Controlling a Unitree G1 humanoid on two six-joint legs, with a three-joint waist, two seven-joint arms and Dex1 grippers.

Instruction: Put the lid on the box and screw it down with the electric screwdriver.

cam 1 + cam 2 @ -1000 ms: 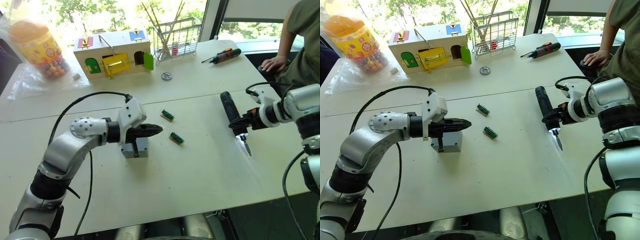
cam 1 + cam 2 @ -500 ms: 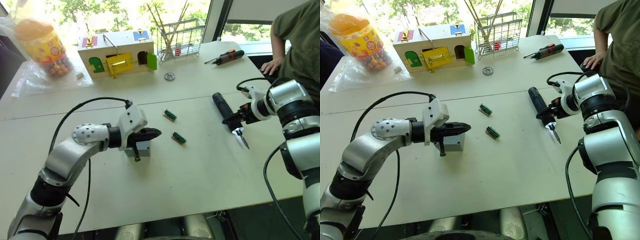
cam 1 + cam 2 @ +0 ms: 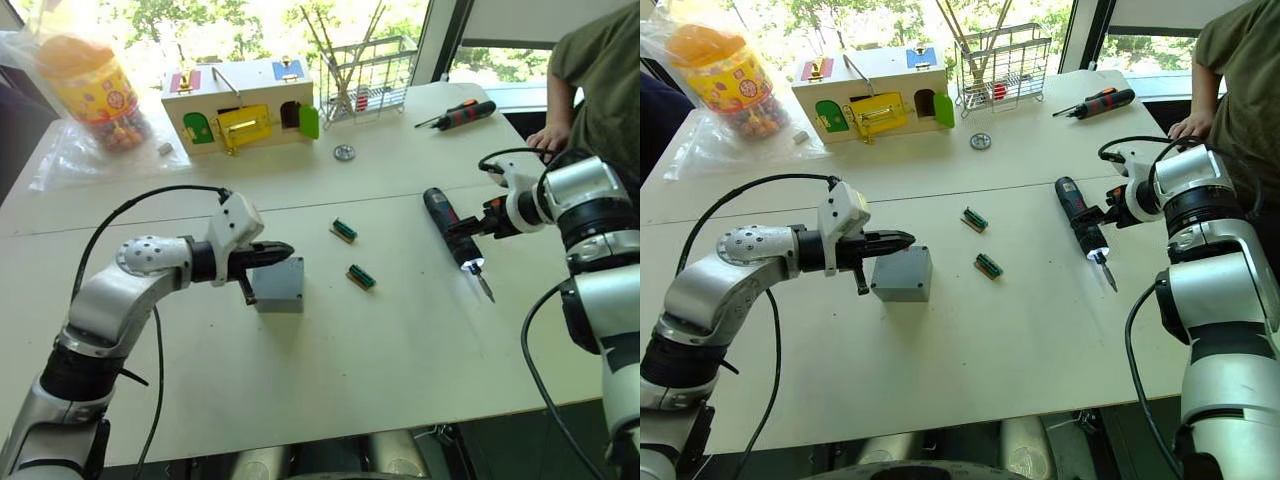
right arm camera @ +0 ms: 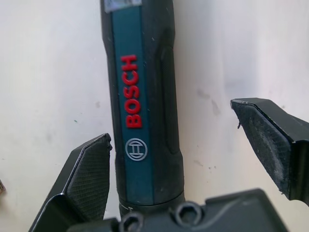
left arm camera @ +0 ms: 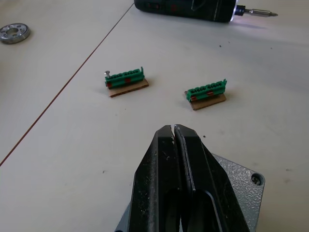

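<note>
The grey box [image 3: 279,286] stands on the table left of centre, and the grey lid [image 5: 241,186] lies flat on top of it. My left gripper [image 3: 283,249] is shut and empty, with its tips over the box's upper left edge. The black electric screwdriver [image 3: 444,223] lies on the table at the right. Its bit [image 3: 483,287] points toward the near edge and its tip light is on. My right gripper [image 4: 169,123] is open, one finger on each side of the screwdriver's body.
Two green terminal blocks [image 3: 343,230] [image 3: 361,276] lie between the box and the screwdriver. At the back stand a wooden box with coloured doors [image 3: 240,105], a wire basket [image 3: 365,65], a washer [image 3: 344,152], a hand screwdriver [image 3: 462,113] and a candy jar [image 3: 95,90]. A person's hand [image 3: 548,135] rests at the far right.
My left gripper has drawn back to the left, uncovering the top of the box. The right gripper stays at the screwdriver.
</note>
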